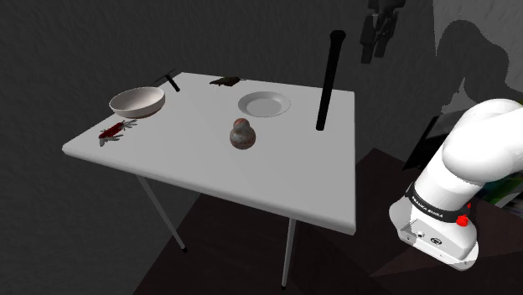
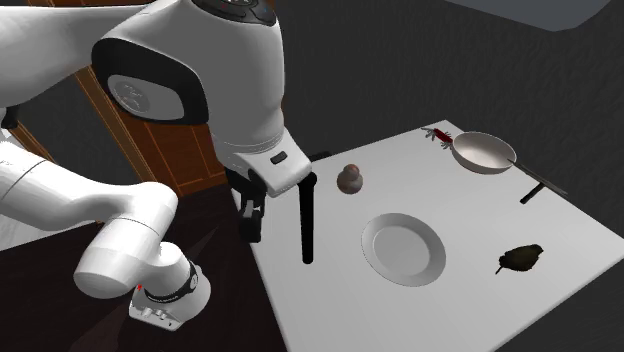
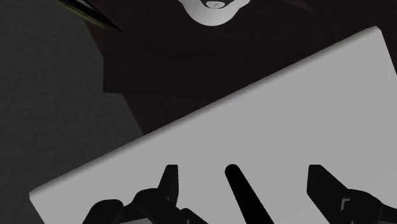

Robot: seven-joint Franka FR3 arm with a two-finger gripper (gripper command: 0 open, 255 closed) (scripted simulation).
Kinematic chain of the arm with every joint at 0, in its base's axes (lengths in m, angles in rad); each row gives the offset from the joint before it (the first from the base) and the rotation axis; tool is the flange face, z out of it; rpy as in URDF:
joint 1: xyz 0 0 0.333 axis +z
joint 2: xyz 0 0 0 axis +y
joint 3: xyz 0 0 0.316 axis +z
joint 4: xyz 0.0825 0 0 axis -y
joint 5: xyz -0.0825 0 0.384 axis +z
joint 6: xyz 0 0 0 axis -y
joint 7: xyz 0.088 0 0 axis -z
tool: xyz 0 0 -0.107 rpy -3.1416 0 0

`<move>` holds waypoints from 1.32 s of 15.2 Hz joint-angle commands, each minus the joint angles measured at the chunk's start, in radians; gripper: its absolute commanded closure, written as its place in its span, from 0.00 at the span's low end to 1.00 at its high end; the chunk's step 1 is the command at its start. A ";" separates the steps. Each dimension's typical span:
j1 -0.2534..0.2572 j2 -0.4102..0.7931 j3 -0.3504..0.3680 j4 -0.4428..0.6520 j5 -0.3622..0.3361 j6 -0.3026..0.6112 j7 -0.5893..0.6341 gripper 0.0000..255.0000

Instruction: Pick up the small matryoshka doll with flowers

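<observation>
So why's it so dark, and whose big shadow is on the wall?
Shoulder view: the room is dim and the white table catches most light; the rounded shadow on the wall at upper right looks cast by the white robot arm. Second exterior view: the table looks brighter. Wrist view: the table looks grey against a dark floor.

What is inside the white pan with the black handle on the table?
Nothing shows inside the pan: the second exterior view looks down on its bare pale bottom. In the shoulder view its near wall covers part of the inside.
</observation>
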 commanded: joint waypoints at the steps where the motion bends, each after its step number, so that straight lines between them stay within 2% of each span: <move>1: 0.000 0.000 0.000 0.000 0.000 0.000 0.000 0.00; 11: 0.070 0.269 0.156 0.084 0.111 0.162 0.150 0.00; 20: 0.120 0.566 0.275 0.260 0.139 0.269 0.283 0.00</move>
